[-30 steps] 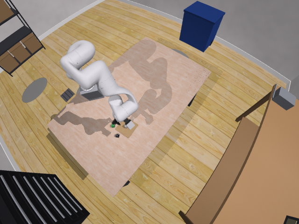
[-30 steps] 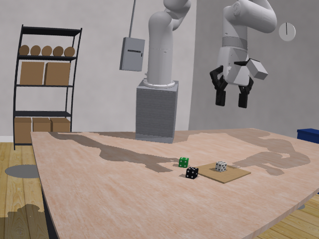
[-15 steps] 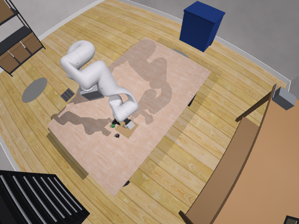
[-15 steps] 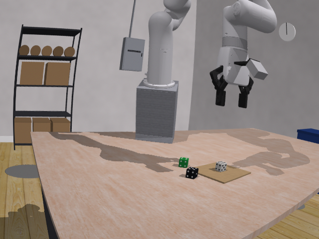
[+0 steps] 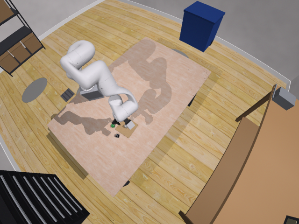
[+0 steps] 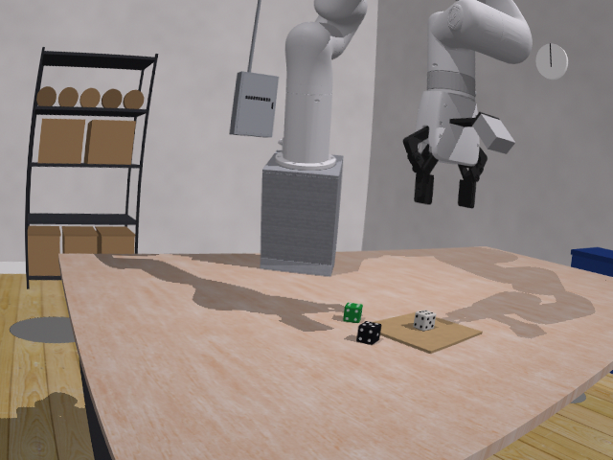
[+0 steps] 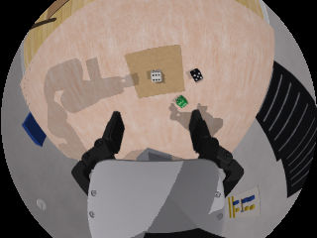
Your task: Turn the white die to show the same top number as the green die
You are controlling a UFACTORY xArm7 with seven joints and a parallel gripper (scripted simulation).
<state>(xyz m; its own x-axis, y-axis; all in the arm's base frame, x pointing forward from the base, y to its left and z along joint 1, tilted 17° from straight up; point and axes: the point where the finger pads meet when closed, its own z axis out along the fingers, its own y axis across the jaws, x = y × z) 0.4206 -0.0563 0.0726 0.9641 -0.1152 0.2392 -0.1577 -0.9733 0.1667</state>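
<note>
High above the grainy pale wooden table (image 6: 208, 386), the black-fingered gripper (image 6: 444, 190) hangs wide open and empty over the white spotted cube die (image 6: 424, 319) on its flat brown square mat (image 6: 445, 337).
</note>
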